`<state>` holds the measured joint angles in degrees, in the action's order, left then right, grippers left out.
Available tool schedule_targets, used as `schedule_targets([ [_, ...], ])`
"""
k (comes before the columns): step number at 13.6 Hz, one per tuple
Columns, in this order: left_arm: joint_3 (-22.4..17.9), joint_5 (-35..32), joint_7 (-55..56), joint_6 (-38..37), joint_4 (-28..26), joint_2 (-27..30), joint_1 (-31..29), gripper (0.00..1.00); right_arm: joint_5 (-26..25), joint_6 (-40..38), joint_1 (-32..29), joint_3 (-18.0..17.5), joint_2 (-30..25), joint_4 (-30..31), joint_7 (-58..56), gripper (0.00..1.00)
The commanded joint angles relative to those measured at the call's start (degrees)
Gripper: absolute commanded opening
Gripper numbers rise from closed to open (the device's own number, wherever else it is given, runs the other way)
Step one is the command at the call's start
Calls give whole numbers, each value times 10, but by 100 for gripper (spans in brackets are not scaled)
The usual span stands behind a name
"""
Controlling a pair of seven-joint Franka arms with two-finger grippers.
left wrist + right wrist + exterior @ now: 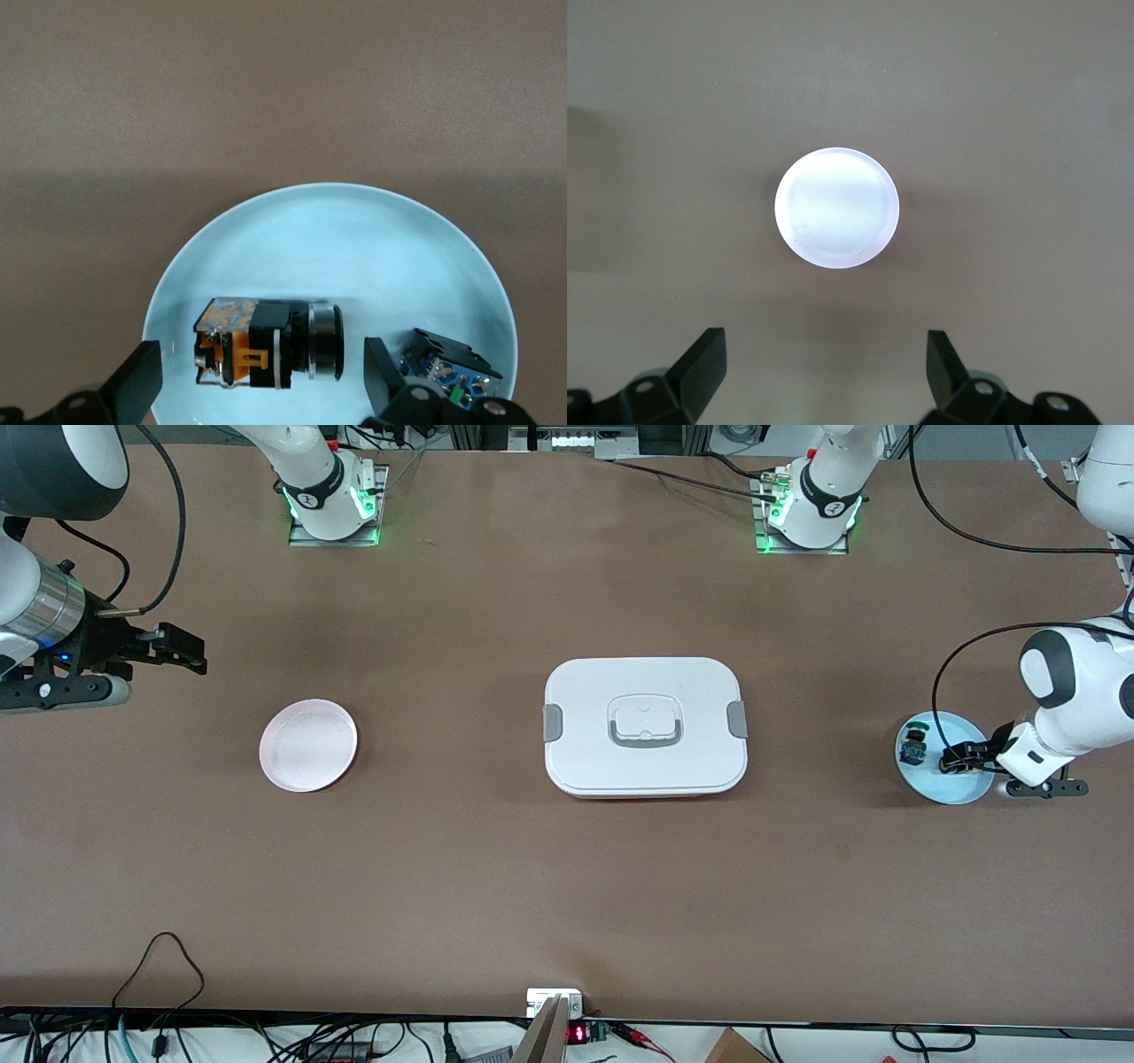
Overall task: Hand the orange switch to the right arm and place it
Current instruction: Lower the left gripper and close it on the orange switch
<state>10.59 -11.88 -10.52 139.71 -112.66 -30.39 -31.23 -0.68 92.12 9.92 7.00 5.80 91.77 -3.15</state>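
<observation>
The orange switch [266,352], a stubby black part with an orange block at one end, lies on its side on the pale blue plate [337,239] at the left arm's end of the table. My left gripper [263,365] is low over that plate [955,790], open, one finger on either side of the switch with a gap on both sides. In the front view the left gripper [962,756] covers the switch. My right gripper [184,649] hangs open and empty at the right arm's end of the table, and its wrist view shows the pink plate [837,208] ahead of the right gripper [826,350].
A small green-and-blue part [450,372] lies on the blue plate beside the switch. A white lidded box [645,726] with grey latches stands mid-table. The pink plate [308,745] sits between the box and the right arm's end. Cables run along the front edge.
</observation>
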Motion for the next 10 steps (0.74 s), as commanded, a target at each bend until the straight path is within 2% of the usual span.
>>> schedule_targets([
  [1, 0, -17, -1, 10, 16, -14, 0, 100, 6, -5, 0, -1, 1, -5, -2, 100],
  [7, 0, -21, 0, 26, 16, -23, -2, 100, 5, -4, -2, -1, 3, -5, -2, 100],
  [8, 0, -22, 0, 26, 16, -23, -2, 98, 4, -4, -2, 0, 7, -5, -2, 100],
  [10, 0, -22, -3, 26, 15, -23, -2, 87, 4, -4, -2, 0, 7, -5, -2, 100],
])
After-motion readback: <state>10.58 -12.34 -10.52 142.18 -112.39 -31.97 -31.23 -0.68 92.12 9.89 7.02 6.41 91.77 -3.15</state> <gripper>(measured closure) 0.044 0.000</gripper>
